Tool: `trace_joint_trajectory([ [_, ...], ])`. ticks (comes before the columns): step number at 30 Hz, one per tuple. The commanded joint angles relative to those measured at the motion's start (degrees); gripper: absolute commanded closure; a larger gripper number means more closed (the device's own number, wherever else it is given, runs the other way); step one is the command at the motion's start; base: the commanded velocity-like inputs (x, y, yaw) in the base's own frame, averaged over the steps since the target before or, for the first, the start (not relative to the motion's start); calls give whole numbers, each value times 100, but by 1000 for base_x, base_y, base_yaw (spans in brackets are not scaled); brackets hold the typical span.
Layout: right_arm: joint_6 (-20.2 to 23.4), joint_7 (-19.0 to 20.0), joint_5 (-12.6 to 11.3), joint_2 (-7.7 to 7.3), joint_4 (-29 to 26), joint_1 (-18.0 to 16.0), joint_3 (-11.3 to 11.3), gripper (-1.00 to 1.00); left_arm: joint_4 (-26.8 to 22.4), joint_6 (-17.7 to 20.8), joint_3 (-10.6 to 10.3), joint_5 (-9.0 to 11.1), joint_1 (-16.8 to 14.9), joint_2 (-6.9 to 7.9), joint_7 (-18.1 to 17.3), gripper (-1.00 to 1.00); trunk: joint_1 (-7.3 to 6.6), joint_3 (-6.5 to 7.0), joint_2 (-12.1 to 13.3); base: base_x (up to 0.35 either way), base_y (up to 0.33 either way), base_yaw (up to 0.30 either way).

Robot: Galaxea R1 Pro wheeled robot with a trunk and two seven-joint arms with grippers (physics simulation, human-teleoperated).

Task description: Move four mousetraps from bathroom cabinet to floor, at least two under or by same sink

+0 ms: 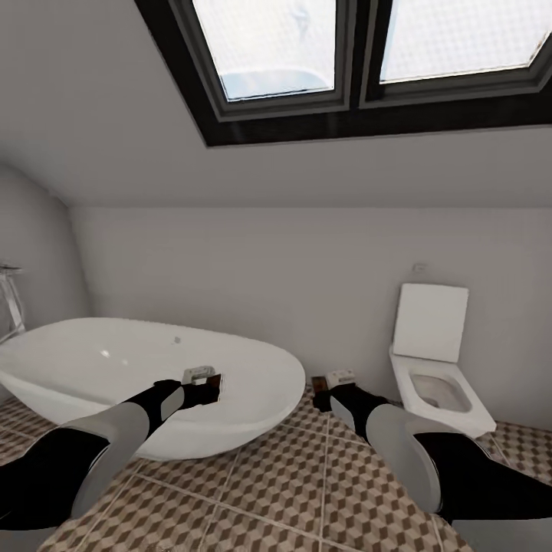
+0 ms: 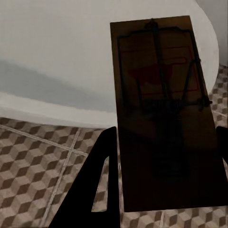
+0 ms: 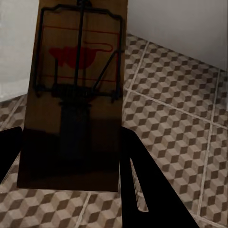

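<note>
Each gripper carries one mousetrap. My left gripper [image 1: 207, 392] hovers in front of the bathtub rim, shut on a dark brown mousetrap [image 1: 217, 387]. The left wrist view shows that mousetrap [image 2: 161, 114] with its wire bar and red mouse print, clamped between black fingers [image 2: 102, 185]. My right gripper [image 1: 326, 399] hangs above the bathroom floor [image 1: 291, 475] between tub and toilet, shut on another mousetrap [image 1: 319, 382]. In the right wrist view this mousetrap [image 3: 78, 95] stands between the fingers [image 3: 137, 175] over cube-patterned floor tiles [image 3: 180, 109]. The cabinet and the sink are out of view.
A large white oval bathtub [image 1: 115, 368] fills the left side. A white toilet [image 1: 437, 383] with its lid raised stands at the right against the wall. A dark-framed skylight [image 1: 353, 54] sits in the sloped ceiling above. Patterned tiles run between tub and toilet.
</note>
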Motion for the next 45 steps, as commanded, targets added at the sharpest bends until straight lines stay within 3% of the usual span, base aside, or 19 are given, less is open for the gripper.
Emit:
trace_joint_trajectory([
  [1,9,-10,36,1,10,-9,-26,100,-1,22,-47,45,-4,2,-10,100,0,-7,-4,0,0,300],
  [23,11,10,36,1,10,-9,-26,100,-1,22,-46,45,-4,2,-10,100,0,-12,-4,0,0,300],
  [45,11,28,36,-1,11,-9,-26,100,-1,22,-46,45,-4,2,-10,100,0,-99,-4,0,0,299],
])
